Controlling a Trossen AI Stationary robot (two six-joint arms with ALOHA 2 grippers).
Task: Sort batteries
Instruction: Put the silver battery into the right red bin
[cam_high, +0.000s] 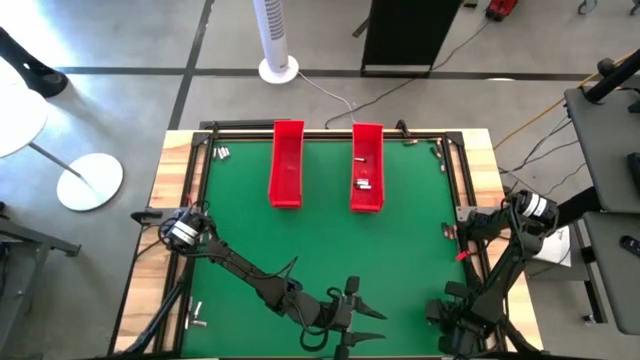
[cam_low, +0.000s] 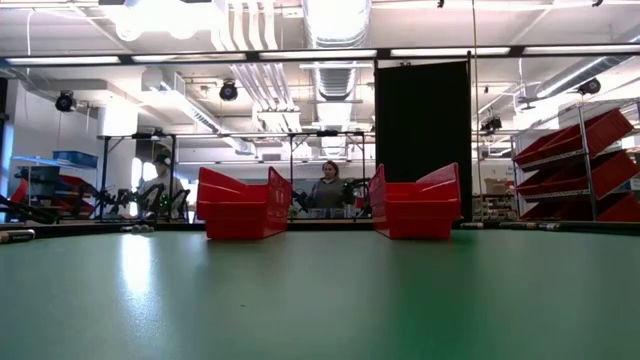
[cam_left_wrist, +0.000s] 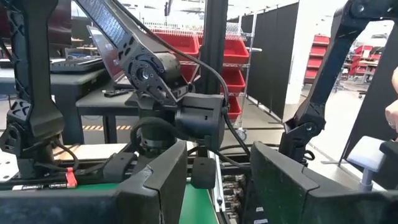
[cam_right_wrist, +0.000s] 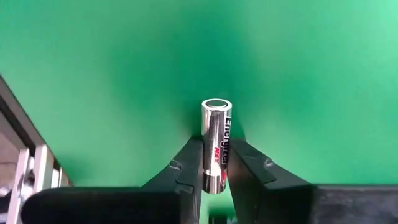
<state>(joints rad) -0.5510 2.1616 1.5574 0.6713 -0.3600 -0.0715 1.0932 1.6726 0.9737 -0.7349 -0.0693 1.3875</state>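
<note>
A small silvery cylindrical battery with black and red lettering (cam_right_wrist: 216, 144) is clamped between the two dark fingers of the right gripper (cam_right_wrist: 215, 163), gripped around its lower half with its flat end pointing away from the wrist, over the green mat of the table (cam_high: 300, 235). In the high view this gripper (cam_high: 452, 322) is placed at the near right corner of the mat, well apart from the two long red plastic trays (cam_high: 287, 163) and (cam_high: 367, 166) standing side by side at the far edge. A few more small batteries (cam_high: 362, 183) are seen lying in the right-hand tray, and others (cam_high: 220, 152) lie loose beside the left-hand tray near the mat's far left corner. The left gripper (cam_high: 345, 318) is parked at the near edge, far from the trays, its fingers held apart and empty. For the step to be done well, the grip is best kept firm, since only a short length is pinched; the battery is best carried level, high enough to clear the tray wall, and released low inside the matching tray so it cannot roll out.
</note>
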